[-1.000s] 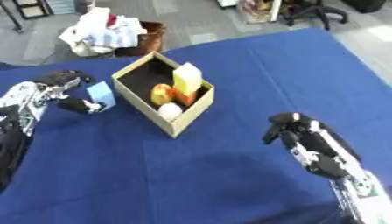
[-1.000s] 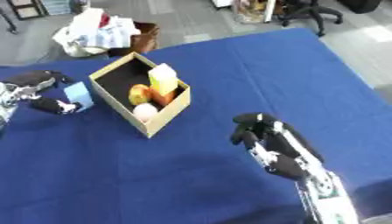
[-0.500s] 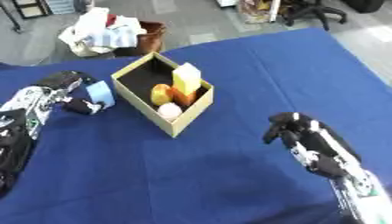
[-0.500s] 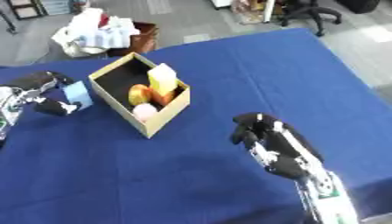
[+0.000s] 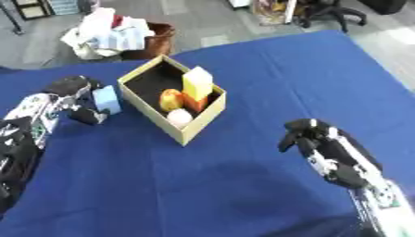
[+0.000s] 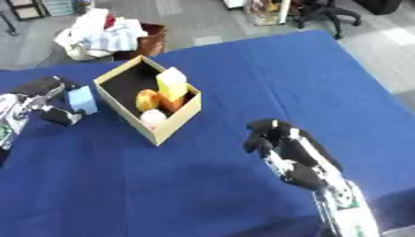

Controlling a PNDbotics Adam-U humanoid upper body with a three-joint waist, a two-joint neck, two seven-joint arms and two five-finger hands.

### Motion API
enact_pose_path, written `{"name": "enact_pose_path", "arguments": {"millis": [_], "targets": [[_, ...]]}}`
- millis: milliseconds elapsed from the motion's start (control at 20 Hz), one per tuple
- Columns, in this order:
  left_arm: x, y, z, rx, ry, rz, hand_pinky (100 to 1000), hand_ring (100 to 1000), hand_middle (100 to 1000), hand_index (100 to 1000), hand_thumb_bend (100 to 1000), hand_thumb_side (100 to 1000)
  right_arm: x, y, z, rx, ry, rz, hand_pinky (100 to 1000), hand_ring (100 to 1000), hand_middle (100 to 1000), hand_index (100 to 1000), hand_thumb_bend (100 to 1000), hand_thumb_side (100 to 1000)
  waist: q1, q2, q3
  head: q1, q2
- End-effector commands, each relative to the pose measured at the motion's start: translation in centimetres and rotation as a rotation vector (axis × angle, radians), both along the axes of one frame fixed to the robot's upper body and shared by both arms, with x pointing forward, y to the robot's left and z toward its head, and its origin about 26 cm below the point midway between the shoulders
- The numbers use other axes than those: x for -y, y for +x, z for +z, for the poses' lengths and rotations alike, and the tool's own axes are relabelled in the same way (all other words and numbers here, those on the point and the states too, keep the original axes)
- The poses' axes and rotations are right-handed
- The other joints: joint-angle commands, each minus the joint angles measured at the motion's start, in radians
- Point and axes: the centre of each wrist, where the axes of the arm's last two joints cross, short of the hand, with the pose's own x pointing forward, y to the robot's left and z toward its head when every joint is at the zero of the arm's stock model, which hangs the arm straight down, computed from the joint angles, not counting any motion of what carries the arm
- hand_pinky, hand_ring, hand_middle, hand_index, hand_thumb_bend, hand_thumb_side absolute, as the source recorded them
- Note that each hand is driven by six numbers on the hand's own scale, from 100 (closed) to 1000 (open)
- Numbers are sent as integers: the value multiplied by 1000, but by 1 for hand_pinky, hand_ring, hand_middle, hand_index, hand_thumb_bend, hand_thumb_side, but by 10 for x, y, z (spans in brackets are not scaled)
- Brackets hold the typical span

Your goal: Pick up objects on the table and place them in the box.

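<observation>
An open cardboard box (image 5: 203, 125) stands on the blue table, holding a yellow block (image 5: 197, 82), an orange piece (image 5: 171, 99) and a pale round thing (image 5: 179, 117). My left hand (image 5: 71, 97) is shut on a light blue block (image 5: 106, 99), resting on the table just left of the box's left wall. My right hand (image 5: 324, 148) hovers low at the right over bare cloth, fingers curled with nothing in them.
Beyond the table's far edge a brown basket (image 5: 156, 40) holds white and blue cloths (image 5: 105, 31). A black office chair (image 5: 328, 10) stands at the far right on the grey floor. The blue table (image 5: 243, 65) stretches wide around the box.
My left hand has hardly moved the light blue block, still just left of the box. The right hand has hardly moved.
</observation>
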Motion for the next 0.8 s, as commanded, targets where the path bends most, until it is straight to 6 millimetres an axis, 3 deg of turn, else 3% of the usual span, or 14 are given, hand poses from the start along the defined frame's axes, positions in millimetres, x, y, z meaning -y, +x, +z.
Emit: {"name": "enact_pose_path", "arguments": {"millis": [50, 450, 750, 800], "targets": [[-6, 2, 28, 70, -5, -14, 749, 547, 480, 698, 100, 271, 2, 2, 7, 24, -8, -1, 586, 602, 542, 766, 100, 441, -15, -15, 0, -1, -10], [14, -1, 90, 228, -52, -107, 752, 550, 478, 703, 100, 248, 3, 2, 6, 20, -11, -1, 586, 603, 542, 766, 100, 440, -12, -19, 2, 0, -8], [49, 0, 95, 227, -41, -215, 755, 566, 497, 717, 100, 255, 2, 2, 6, 21, -8, 3, 587, 603, 542, 766, 100, 438, -12, -20, -2, 4, -8], [54, 1, 93, 221, -31, -230, 756, 571, 503, 722, 185, 255, 2, 2, 7, 21, -7, 3, 587, 603, 542, 767, 100, 436, -11, -20, -3, 5, -8]]}}
